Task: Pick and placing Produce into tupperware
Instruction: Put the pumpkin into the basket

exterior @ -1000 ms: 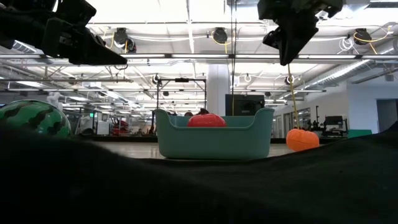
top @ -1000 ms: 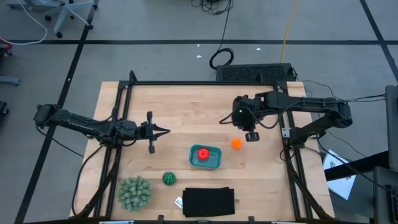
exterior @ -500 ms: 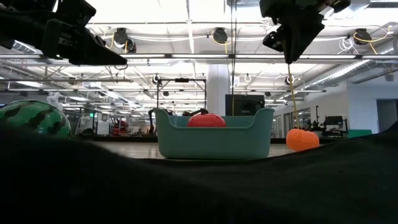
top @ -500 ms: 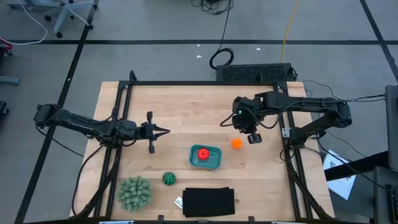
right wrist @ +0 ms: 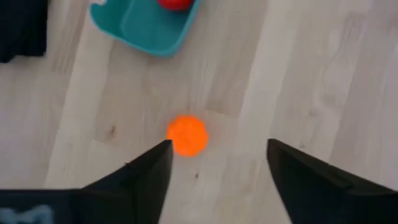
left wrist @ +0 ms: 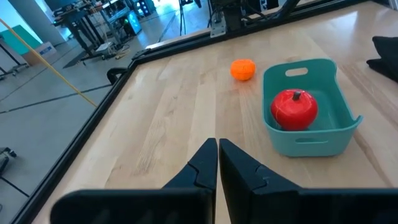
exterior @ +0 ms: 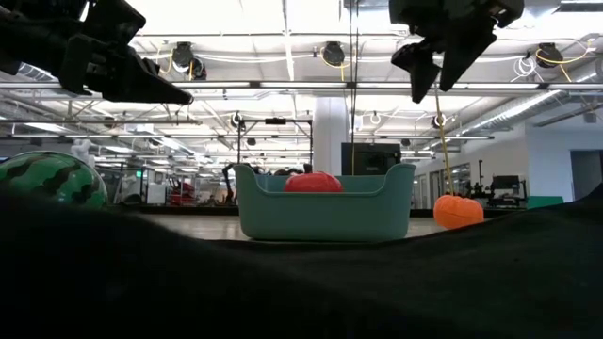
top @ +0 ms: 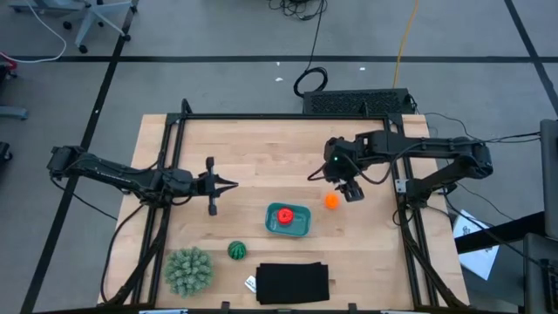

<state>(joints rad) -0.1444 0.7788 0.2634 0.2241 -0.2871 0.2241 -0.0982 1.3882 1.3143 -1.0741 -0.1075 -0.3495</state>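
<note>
Both arms are dark, near-black, built of slim tubular links joined by thicker rounded joints. The left arm point(top: 122, 176) ends in a black crossbar with narrow tapered jaws, seen from its wrist camera as two matte black wedge-shaped fingers point(left wrist: 205, 167) with flat inner faces. The right arm point(top: 427, 150) has a bulkier wrist housing showing a small green light and a pale square block beneath. Its fingers point(right wrist: 146, 174) are broad, black and angular.

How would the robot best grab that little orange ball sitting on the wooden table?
Probably from straight above, closing across the widest middle of the small orange ball. It is round, with bare wood all round it, and the open right gripper hangs over it.
</note>
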